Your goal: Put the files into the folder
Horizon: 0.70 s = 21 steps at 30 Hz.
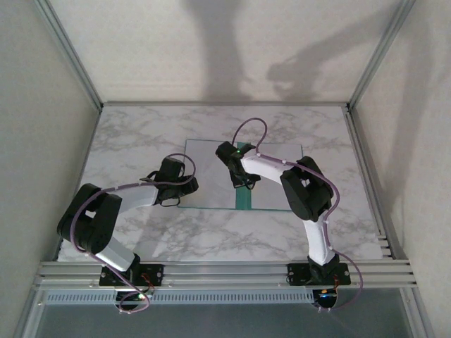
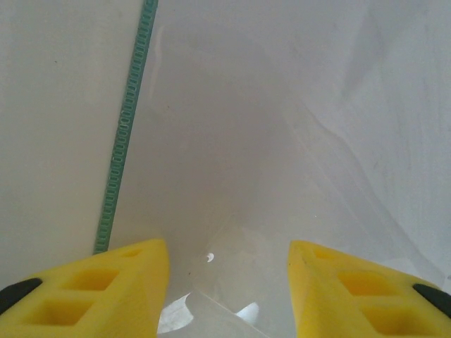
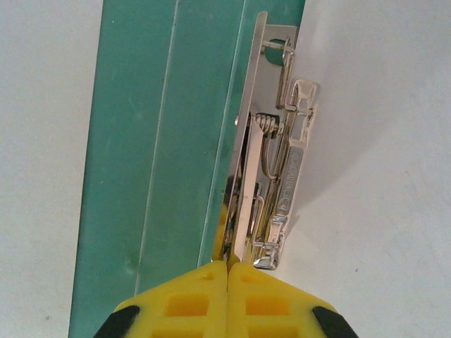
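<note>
The teal folder (image 1: 243, 202) lies open in the middle of the table, its spine (image 3: 162, 141) bare between white files (image 1: 211, 176) that cover both leaves. A shiny metal clip (image 3: 282, 162) runs along the spine's right side, at the edge of the right-hand sheet (image 3: 380, 176). My right gripper (image 3: 227, 264) is shut, its tips touching the clip's near end; from above it (image 1: 239, 184) sits over the spine. My left gripper (image 2: 229, 253) stands open just above a white sheet (image 2: 232, 141), with a teal edge of the folder (image 2: 127, 134) to its left. From above it (image 1: 187, 186) is over the left leaf.
The marble tabletop (image 1: 134, 141) surrounds the folder on all sides. Aluminium frame posts (image 1: 70, 56) and pale walls close in the back and both sides. The arms' mounting rail (image 1: 225, 271) runs along the near edge.
</note>
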Tool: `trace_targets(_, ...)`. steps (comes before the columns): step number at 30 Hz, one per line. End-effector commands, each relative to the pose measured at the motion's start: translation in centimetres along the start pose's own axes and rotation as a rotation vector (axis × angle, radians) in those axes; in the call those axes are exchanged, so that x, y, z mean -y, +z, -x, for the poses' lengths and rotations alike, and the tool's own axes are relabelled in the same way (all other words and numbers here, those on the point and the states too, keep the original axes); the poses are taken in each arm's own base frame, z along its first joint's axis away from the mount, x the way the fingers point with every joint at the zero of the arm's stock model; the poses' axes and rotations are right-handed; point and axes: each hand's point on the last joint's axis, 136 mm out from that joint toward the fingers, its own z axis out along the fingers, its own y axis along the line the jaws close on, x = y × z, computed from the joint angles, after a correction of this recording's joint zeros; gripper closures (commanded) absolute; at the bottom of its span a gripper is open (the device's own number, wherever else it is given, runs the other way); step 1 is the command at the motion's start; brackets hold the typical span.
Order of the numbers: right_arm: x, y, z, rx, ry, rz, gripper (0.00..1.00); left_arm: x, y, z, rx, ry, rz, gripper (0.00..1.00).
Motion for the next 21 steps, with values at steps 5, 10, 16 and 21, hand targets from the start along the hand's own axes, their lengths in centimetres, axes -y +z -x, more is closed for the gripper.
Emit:
trace_targets(5, 0.5, 4.7, -4.7, -0.160, -0.039, -0.064, 1.00, -1.7, 0.8, -1.8, -0.069, -0.005, 0.049, 0.52)
trace_targets(10, 0.7, 5.1, -5.1, -0.177, -0.046, -0.082, 1.00, -1.8, 0.8, -1.9, -0.071, -0.006, 0.050, 0.52)
trace_targets(16, 0.3, 4.4, -4.6, -0.157, -0.034, -0.042, 1.00, -1.8, 0.8, -1.9, -0.071, -0.011, 0.047, 0.52)
trace_targets(21, 0.1, 2.7, -3.1, -0.132, -0.026, -0.022, 1.00, -1.6, 0.7, -1.7, -0.067, -0.007, 0.047, 0.52)
